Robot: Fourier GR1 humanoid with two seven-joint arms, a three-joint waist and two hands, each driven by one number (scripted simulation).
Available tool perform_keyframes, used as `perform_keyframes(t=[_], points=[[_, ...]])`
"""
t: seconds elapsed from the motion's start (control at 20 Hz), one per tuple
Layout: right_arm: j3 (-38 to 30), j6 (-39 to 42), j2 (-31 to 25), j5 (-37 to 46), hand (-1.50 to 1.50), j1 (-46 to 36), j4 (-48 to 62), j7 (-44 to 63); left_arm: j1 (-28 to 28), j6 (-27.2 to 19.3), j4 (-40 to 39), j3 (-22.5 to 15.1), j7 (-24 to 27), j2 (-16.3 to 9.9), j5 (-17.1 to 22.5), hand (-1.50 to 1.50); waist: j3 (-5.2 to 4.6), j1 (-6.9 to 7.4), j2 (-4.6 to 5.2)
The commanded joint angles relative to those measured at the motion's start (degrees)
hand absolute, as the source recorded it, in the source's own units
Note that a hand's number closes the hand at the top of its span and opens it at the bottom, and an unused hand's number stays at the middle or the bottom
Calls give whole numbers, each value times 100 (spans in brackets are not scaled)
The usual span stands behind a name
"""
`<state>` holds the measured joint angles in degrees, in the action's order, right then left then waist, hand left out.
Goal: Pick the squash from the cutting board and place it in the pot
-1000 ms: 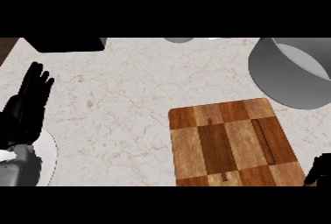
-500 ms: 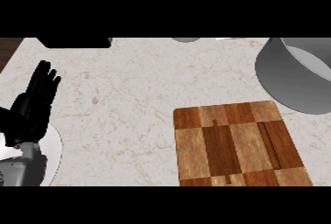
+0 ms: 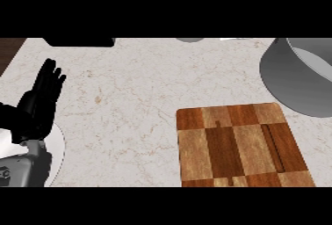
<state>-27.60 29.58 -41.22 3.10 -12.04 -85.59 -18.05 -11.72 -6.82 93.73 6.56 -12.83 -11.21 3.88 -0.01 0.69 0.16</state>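
A wooden cutting board lies at the lower right of the marble counter, and no squash shows on it. The grey pot stands at the upper right, partly cut by the view's edge; its inside is mostly hidden. My left hand rests open at the left edge, fingers straight and pointing up. My right hand does not show anywhere. No squash is visible in this view.
A white plate peeks out under my left forearm at the lower left. A dark object sits at the counter's far edge, and a small grey thing shows further right along that edge.
The view has shifted, so board, pot and left hand sit a little further right and the pot shows a little less. The dark shape at the lower right edge one second ago is gone.
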Motion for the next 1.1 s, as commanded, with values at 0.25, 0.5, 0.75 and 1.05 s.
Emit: perform_keyframes(t=[0.25, 0.5, 0.75, 1.05], points=[[540, -1080, 52, 1209, 150, -1433, 2327, -1161, -234, 185, -10, 172, -175, -127, 220, 0, 12, 133, 40], [806, -2802, -94, 2625, 150, -1508, 2727, -1471, -133, 59, 132, -182, -99, 85, -61, 0, 19, 292, 86], [1024, -3261, -15, 3017, 150, -2590, 4560, -2010, -347, 10, -292, -163, 87, 197, -88, 0, 15, 234, 93], [1086, -3154, 121, 3218, 150, -2962, 5885, -2041, -333, -16, 50, -225, -197, 179, -97, 0, 23, 307, 103]])
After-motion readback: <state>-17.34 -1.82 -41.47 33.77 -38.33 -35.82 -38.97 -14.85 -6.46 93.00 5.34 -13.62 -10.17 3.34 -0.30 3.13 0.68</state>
